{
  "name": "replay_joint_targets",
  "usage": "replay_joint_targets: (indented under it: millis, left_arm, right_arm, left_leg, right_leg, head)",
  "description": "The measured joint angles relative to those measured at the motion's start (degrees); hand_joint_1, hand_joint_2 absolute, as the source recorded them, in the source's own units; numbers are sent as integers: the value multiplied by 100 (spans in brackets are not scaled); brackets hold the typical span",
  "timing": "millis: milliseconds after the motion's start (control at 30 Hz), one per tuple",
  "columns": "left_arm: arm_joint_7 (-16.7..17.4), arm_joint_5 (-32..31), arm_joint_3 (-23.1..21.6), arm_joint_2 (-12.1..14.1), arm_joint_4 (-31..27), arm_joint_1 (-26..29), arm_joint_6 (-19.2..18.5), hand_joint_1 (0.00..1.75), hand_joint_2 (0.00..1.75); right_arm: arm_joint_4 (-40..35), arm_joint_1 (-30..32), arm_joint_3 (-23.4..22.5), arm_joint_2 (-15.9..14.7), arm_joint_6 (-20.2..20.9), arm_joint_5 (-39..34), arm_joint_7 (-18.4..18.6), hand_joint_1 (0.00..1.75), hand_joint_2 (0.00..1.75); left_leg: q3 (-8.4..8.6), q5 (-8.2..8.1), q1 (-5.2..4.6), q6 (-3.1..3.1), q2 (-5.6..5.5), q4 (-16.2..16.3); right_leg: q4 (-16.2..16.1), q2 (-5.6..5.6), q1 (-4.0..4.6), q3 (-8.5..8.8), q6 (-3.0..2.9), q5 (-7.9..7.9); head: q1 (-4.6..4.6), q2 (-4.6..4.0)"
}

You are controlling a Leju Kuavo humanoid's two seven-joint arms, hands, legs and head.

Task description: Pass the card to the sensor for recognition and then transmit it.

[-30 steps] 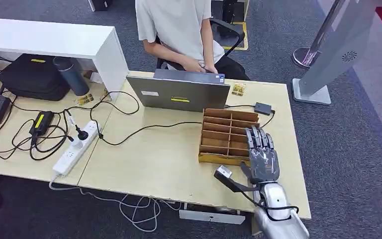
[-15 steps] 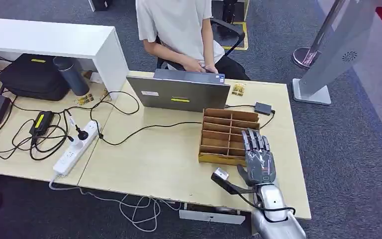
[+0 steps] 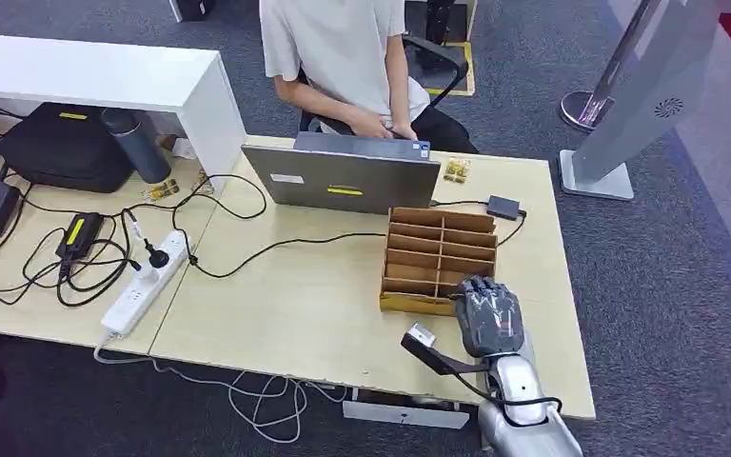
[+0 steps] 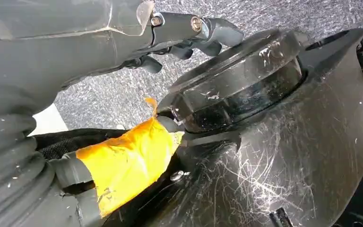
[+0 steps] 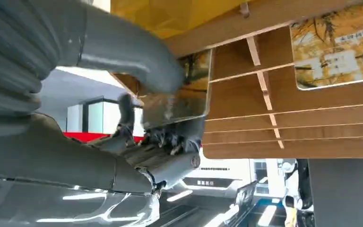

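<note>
A wooden slotted rack stands on the right part of the table. My right hand sits curled at the rack's near right corner. In the right wrist view the right hand pinches a yellow-patterned card that stands in a slot of the rack, thumb on one face and fingers on the other. A second card stands in another slot. A small black box on a cable, perhaps the sensor, lies just behind the rack. My left hand hangs by my body, holding nothing.
A person sits behind the table at a grey laptop. A power strip and tangled cables lie at the left, with a black bag and a dark bottle beyond. The table edge runs close by my right arm.
My right hand has drawn back from over the rack toward its near edge, and its stretched fingers have curled in onto a card.
</note>
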Motion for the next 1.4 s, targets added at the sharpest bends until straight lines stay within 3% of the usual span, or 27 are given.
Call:
replay_joint_targets:
  millis: [400,533,767,967,1100,1233,1400]
  left_arm:
    - [-13,92,-2,46,-92,8,9,0,175]
    - [-122,225,-2,31,-158,11,199,0,175]
    - [-44,142,-2,31,-188,10,179,0,175]
    - [-4,55,-2,72,-171,5,0,0,175]
    - [-18,-13,-2,103,-103,2,-197,0,175]
    - [-70,2,-2,149,-39,1,-424,0,175]
    - [-127,48,-2,184,68,-1,-654,0,175]
  right_arm:
    - [52,-32,57,0,-2,-20,-7,175,175]
    - [53,-31,109,0,-2,-103,48,175,175]
    - [238,-257,311,-7,169,-1030,-206,175,175]
    - [258,-948,553,-149,1172,-2195,-501,175,175]
    - [284,-1618,566,-240,2471,-3275,-966,175,175]
    - [365,-2375,579,-260,3625,-4003,-1027,175,175]
    - [615,-3107,693,-262,4326,-4588,-1010,175,175]
  left_leg:
    - [1,0,0,0,1,0]
    - [2,0,0,0,2,0]
    - [3,3,1,-4,10,0]
    - [1,16,0,-1,11,0]
    - [2,22,0,-7,13,0]
    - [2,30,0,-9,9,0]
    - [2,30,0,-10,9,0]
  right_leg:
    - [0,0,0,0,0,0]
    - [0,1,0,0,0,0]
    - [1,10,1,0,-3,3]
    - [2,9,0,-2,-5,14]
    - [3,16,0,-5,-11,24]
    - [4,13,0,-6,-11,27]
    - [7,12,1,-6,-11,27]
  head:
    - [0,0]
    - [0,0]
    - [0,0]
    - [0,0]
    - [0,0]
    - [-2,0]
    - [-2,0]
